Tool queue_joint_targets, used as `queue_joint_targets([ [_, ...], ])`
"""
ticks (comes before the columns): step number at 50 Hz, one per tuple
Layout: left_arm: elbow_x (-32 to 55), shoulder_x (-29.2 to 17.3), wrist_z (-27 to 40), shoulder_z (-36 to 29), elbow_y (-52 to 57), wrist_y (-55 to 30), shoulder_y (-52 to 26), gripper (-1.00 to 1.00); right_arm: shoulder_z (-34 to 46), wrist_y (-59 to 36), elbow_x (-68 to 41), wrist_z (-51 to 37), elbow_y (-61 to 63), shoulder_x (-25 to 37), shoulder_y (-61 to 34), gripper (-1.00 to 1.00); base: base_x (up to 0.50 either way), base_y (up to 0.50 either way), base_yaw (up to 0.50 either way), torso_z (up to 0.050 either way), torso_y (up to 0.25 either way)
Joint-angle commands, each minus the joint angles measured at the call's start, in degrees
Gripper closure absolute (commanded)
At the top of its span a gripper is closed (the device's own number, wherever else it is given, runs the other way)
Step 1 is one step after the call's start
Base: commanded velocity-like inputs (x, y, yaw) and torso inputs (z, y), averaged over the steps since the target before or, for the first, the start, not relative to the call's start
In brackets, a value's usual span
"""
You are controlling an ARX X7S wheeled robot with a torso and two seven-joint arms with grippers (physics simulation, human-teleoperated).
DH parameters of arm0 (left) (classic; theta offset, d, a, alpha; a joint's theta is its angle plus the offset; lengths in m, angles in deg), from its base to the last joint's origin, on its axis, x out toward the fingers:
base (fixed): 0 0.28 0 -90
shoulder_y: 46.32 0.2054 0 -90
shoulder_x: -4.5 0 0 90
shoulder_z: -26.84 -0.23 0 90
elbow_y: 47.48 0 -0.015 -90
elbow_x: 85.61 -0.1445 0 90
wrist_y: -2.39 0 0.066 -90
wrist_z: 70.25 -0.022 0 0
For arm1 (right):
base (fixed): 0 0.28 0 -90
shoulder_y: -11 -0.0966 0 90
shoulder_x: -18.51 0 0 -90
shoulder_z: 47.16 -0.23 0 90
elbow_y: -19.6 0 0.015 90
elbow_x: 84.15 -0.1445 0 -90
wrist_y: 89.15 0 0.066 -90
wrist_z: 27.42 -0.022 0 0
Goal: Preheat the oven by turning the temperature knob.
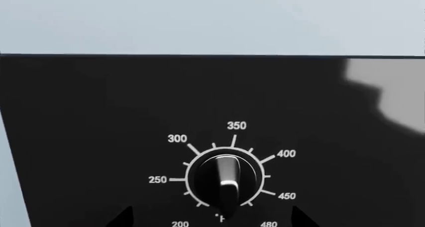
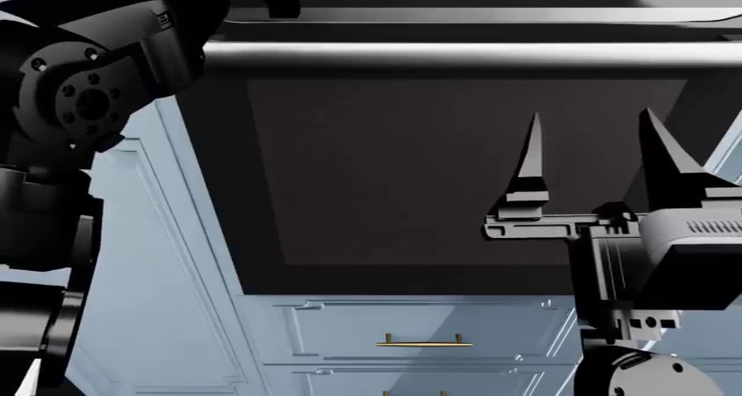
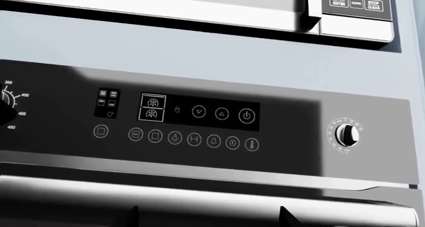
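Observation:
The oven's black panel (image 1: 99, 112) fills the left wrist view. Its temperature knob (image 1: 226, 179) sits inside a white dial marked 200 to 480, with the silver grip pointing down toward the degree mark. My left gripper (image 1: 212, 219) is open, its two dark fingertips (image 1: 123, 217) standing wide on either side, just short of the knob. In the head view the oven (image 2: 440, 179) shows its brownish glass door and silver bar handle (image 2: 464, 56). My right gripper (image 2: 592, 153) hangs open before the glass, holding nothing. The temperature knob (image 3: 3, 110) is cut off at the right wrist view's edge.
The control panel carries a touch display (image 3: 199, 112) and a second small knob (image 3: 347, 134). A microwave (image 3: 352, 13) sits above the oven. Pale blue drawers with a brass pull (image 2: 423, 342) lie below the door. My left arm (image 2: 82, 101) rises beside the oven.

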Motion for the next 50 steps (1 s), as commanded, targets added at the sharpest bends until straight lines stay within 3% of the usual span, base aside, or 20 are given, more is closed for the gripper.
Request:
queue_joint_targets([
  [1, -0.1, 0.0, -0.4, -0.3, -0.2, 0.3, -0.2, -1.0, 0.2, 0.2, -0.1, 0.0, -0.4, 0.1, -0.1, -1.0, 0.0, 0.0, 0.0, 0.0, 0.0],
  [50, -0.6, 0.1, -2.1, -1.4, -2.2, 1.8, -0.4, -1.0, 1.0, 0.5, -0.2, -0.7, -0.5, 0.6, -0.2, -1.0, 0.0, 0.0, 0.0, 0.0, 0.0],
])
